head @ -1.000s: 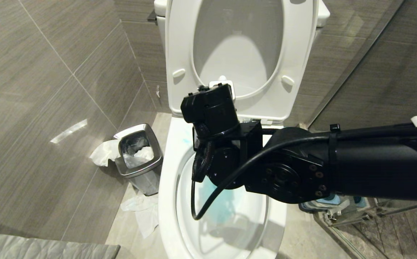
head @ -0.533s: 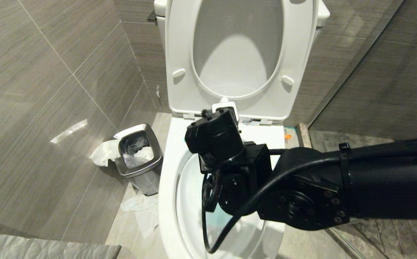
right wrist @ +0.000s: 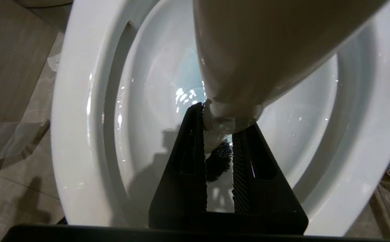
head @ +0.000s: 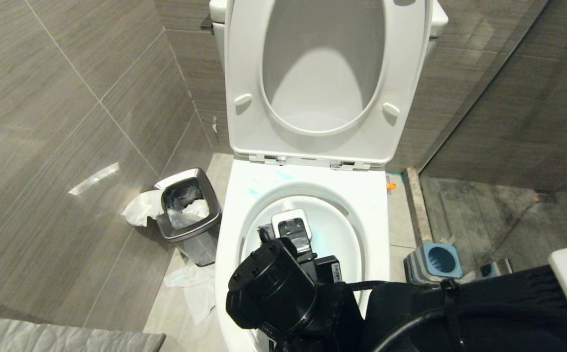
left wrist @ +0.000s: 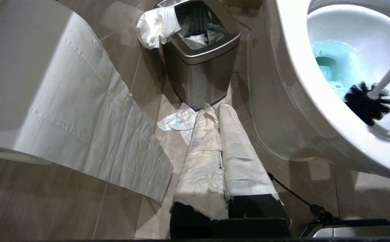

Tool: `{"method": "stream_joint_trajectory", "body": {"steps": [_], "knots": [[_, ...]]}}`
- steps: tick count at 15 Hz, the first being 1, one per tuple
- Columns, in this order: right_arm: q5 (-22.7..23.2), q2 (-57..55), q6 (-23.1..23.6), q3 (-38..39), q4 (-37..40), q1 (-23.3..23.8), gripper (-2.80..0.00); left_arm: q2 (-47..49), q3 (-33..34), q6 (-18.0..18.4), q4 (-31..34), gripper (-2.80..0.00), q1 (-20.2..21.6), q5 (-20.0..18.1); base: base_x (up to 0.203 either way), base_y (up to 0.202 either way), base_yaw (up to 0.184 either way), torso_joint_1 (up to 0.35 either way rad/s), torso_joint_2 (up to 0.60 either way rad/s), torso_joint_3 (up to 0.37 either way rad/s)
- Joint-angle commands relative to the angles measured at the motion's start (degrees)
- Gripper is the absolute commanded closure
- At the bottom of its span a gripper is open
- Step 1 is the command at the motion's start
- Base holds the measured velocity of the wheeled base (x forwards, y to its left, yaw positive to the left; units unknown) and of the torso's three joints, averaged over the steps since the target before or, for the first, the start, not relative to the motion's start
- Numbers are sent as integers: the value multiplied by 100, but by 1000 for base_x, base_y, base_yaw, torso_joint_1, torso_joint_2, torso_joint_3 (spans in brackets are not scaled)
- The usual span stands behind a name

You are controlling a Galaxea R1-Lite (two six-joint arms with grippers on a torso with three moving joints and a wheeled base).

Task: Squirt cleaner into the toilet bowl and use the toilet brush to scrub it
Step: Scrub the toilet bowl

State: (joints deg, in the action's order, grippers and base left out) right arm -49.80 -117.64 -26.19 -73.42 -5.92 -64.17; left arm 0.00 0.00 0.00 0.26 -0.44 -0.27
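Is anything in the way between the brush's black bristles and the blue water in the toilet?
No, nothing visible. The right pincer grips the toilet brush by its white handle. Its bristles are inside the toilet bowl, beside the blue cleaner pool. Only open white porcelain lies between them.

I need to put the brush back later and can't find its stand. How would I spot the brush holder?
Start at the white toilet with its seat raised, then look to the floor just right of the bowl, by the glass partition. The brush holder is the small squarish box with a round blue opening on top, unlike the steel bin on the toilet's left.
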Motion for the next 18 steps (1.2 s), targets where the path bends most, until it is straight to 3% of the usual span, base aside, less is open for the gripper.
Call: {"method": "stream_joint_trajectory", "body": {"steps": [1,6,9,15,18], "knots": [[12,-482,9,-344,-182,-8,0,9,0,0,0,0,0,0,0,0,0,0,0,0],[39,-1098,197,-1930,-255,258,0,9,0,0,0,0,0,0,0,0,0,0,0,0],[25,-1307,419,-2612,-261,786,0,9,0,-6,0,0,0,0,0,0,0,0,0,0],[26,-1280,549,-3096,-269,2015,0,9,0,0,0,0,0,0,0,0,0,0,0,0],[93,-823,632,-2483,-232,2238,0,9,0,0,0,0,-9,0,0,0,0,0,0,0]]}}
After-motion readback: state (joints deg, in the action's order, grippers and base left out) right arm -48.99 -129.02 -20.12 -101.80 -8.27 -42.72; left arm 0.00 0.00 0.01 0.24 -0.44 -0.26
